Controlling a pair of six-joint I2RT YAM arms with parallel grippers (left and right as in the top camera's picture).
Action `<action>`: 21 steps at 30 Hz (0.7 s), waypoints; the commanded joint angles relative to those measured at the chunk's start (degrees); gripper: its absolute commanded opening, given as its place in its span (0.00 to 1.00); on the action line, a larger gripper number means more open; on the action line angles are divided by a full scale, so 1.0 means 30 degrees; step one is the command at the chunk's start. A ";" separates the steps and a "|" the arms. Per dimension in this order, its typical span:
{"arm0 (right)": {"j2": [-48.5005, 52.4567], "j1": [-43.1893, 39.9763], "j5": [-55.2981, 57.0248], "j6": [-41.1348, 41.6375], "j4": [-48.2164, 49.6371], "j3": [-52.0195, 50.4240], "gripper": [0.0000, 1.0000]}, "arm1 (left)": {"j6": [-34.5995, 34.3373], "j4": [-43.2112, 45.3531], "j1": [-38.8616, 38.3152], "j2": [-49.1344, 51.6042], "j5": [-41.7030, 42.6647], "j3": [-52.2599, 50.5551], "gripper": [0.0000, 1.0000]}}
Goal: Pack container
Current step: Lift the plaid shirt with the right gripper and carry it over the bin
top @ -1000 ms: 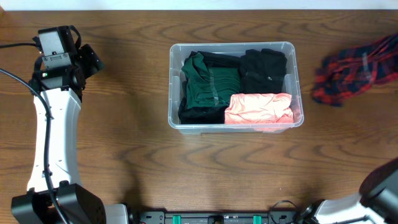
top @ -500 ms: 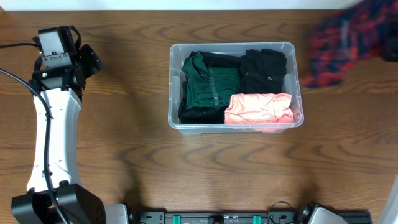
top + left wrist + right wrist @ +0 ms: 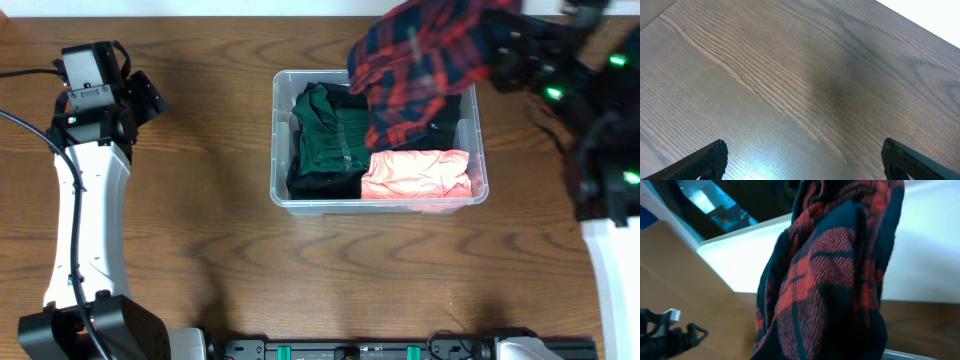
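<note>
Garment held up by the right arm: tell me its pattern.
Red and dark blue plaid. The garment shows best in the right wrist view, where it fills the middle of the frame.

Container (image 3: 279, 150): clear, colourless plastic.
Plaid cloth (image 3: 420, 50): red/dk navy check; bands look near black close up.
Green garment (image 3: 335, 135): dk green, faint greyish stripe.
Black garment (image 3: 447, 118): plain black.
Pink garment (image 3: 415, 172): salmon pink, no pattern.
Table (image 3: 200, 250): mid-brown wood, darker wavy grain.
Left arm (image 3: 85, 200): white link, black joints.
Left gripper (image 3: 802, 159): fingertips (image 3: 710, 159) black.
Right arm (image 3: 560, 75): black upper w/ sm. green lights, white lower link.
</note>
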 commanded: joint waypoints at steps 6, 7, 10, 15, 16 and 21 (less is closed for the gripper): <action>0.2732 0.3759 0.1581 0.5151 0.2404 0.0058 0.01 | 0.0036 -0.0051 0.0080 -0.0102 -0.0219 0.0051 0.98; 0.3002 0.4065 0.1588 0.5552 0.2674 0.0058 0.01 | 0.0029 -0.0051 0.0080 -0.0102 -0.0219 0.0051 0.98; 0.3701 0.4998 0.1610 0.6564 0.3453 0.0058 0.01 | 0.0036 -0.0051 0.0073 -0.0102 -0.0219 0.0051 0.98; 0.4328 0.6171 0.2805 0.7016 0.3002 0.0051 0.01 | 0.0036 -0.0051 0.0080 -0.0102 -0.0219 0.0051 0.98; 0.4415 0.6309 0.3053 0.7016 0.2718 0.0029 0.01 | 0.0036 -0.0051 0.0080 -0.0102 -0.0219 0.0051 0.98; 0.4590 0.6703 0.3796 0.7016 0.1741 -0.0270 0.01 | 0.0029 -0.0051 0.0073 -0.0102 -0.0219 0.0051 0.98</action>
